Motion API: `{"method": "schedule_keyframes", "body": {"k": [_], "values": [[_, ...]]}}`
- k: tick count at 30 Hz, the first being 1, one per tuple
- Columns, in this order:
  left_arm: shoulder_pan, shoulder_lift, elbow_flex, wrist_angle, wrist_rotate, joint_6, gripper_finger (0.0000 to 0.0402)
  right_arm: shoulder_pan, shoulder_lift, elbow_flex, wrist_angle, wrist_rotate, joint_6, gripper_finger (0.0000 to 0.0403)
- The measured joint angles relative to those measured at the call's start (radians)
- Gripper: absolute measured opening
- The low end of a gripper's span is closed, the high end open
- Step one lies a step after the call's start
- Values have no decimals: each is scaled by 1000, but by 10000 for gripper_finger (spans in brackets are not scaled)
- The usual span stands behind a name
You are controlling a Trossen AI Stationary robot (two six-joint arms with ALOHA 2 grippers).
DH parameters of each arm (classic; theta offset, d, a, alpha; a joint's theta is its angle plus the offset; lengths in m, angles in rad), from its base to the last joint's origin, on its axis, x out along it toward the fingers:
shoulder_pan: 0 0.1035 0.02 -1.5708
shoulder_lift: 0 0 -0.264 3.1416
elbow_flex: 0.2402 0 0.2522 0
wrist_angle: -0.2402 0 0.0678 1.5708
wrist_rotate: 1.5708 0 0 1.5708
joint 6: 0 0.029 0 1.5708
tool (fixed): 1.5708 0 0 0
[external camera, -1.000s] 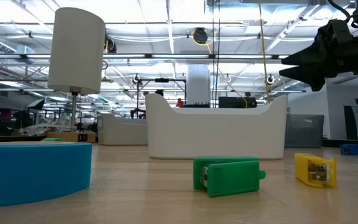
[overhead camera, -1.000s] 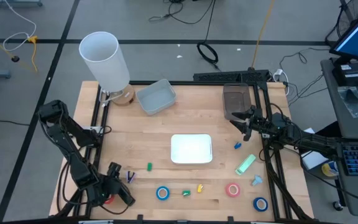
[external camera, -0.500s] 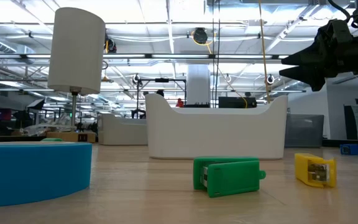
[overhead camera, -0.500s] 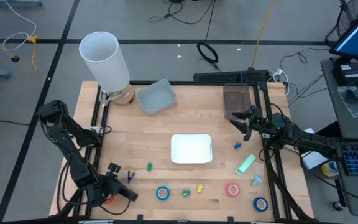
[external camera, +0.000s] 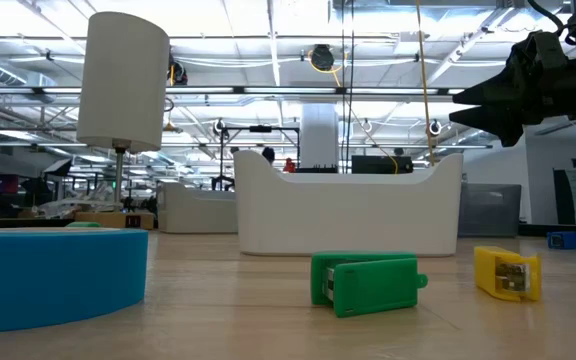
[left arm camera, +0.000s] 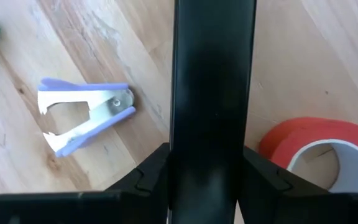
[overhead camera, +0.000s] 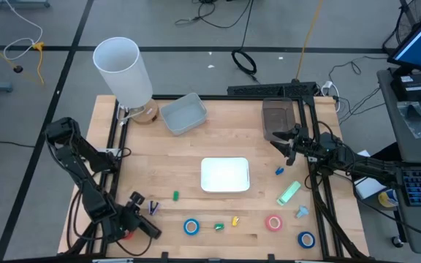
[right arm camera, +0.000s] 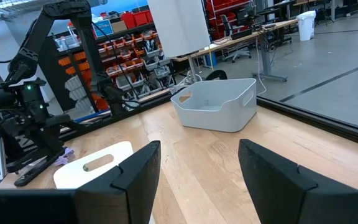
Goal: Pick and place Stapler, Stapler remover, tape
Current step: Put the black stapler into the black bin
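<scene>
My left gripper [overhead camera: 152, 229] is low over the table's near left corner, its fingers closed on a long black stapler. It stands between a purple staple remover [left arm camera: 82, 121] and a red tape roll [left arm camera: 319, 149], both lying flat on the wood; I see no touch with either. A blue tape roll [overhead camera: 191, 226], a red one [overhead camera: 273, 223] and another blue one [overhead camera: 306, 239] lie along the near edge. A light green stapler [overhead camera: 289, 192] lies at the right. My right gripper [overhead camera: 287, 146] hangs open and empty above the table's right side [right arm camera: 199, 186].
A white tray [overhead camera: 225, 174] sits mid-table, a grey bin [overhead camera: 183, 113] and a dark bin [overhead camera: 276, 117] at the back, a white cylinder [overhead camera: 123, 69] at the far left. Small green [overhead camera: 175, 196], [overhead camera: 219, 226], yellow [overhead camera: 234, 220] and blue [overhead camera: 279, 171], [overhead camera: 301, 212] pieces lie scattered.
</scene>
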Motion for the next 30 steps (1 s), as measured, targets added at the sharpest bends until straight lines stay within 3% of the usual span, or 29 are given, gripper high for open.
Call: {"method": "schedule_keyframes", "body": {"k": [11, 23, 30], "values": [[40, 2, 24, -12, -4, -22, 136, 0, 0, 0, 4, 0, 0, 210], [45, 2, 201, -139, 16, -16, 136, 0, 0, 0, 4, 0, 0, 210], [78, 2, 286, -140, -128, 16, 136, 0, 0, 0, 4, 0, 55, 210]]}}
